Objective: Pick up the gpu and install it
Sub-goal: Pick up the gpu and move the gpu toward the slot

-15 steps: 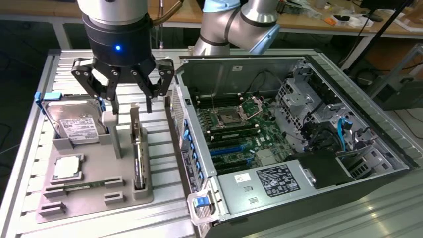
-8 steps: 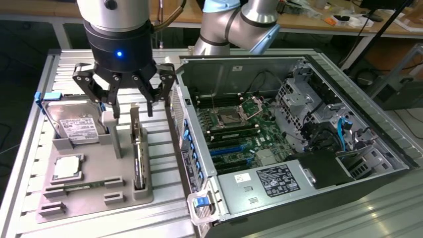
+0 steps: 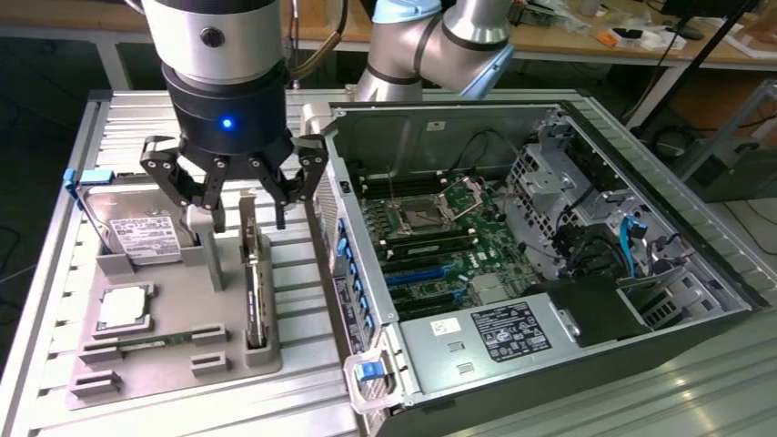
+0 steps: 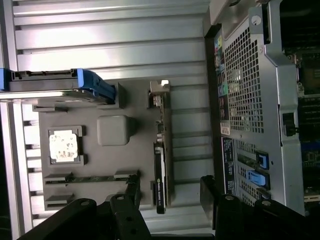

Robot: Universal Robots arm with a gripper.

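Both fingers [image 3: 216, 208] of my tool [image 3: 249, 217] are spread fully apart and hold nothing. The gpu [image 3: 255, 291] stands on edge in the grey tray [image 3: 158, 360] just below me, its long axis running along the gap between my fingers.

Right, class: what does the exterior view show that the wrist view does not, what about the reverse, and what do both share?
Exterior view's extras: the arm, plus the power supply and processor socket inside the case. Wrist view's extra: the case's perforated rear grille, face-on. Shared: the grey tray holding the gpu on edge, the processor and the hard drive, with the open claw over the gpu.
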